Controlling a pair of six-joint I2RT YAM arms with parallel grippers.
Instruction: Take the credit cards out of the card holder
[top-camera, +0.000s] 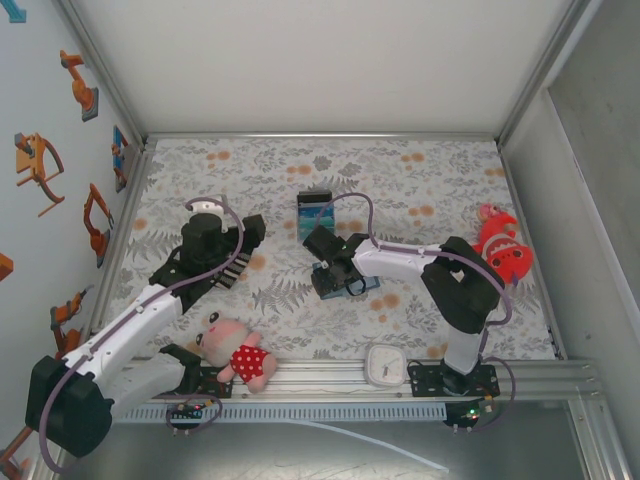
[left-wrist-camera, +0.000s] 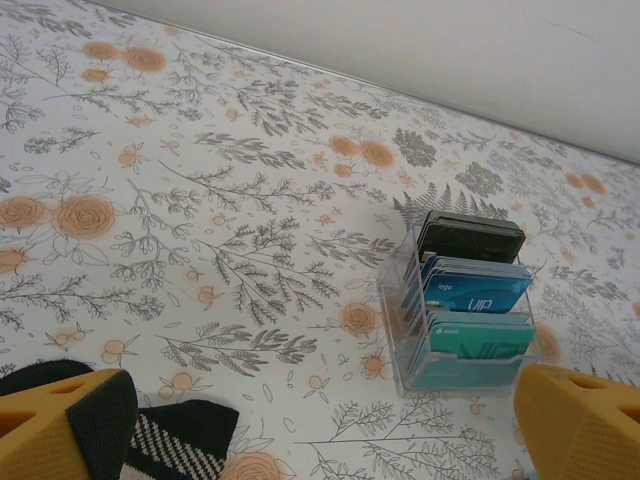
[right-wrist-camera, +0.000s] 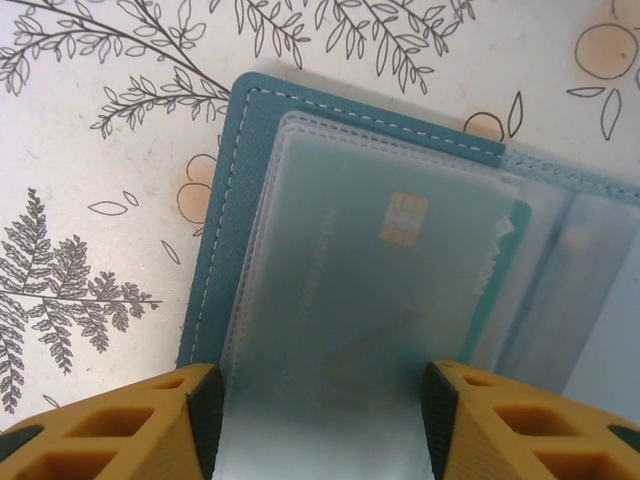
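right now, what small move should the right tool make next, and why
Probably close the right tool gently on the clear sleeve: its fingers are open either side of it, and the teal card sits inside the open card holder.

steel-blue card holder lying open on the floral table, teal credit card with gold chip showing through a frosted sleeve, right gripper hanging parted, its yellow fingers straddling the sleeve

A robotics lab test cell: two robot arms bolted to an aluminium rail at the edge of a floral-patterned surface, boxed in by metal framing and white panels, with robot-arm stickers on the left wall.
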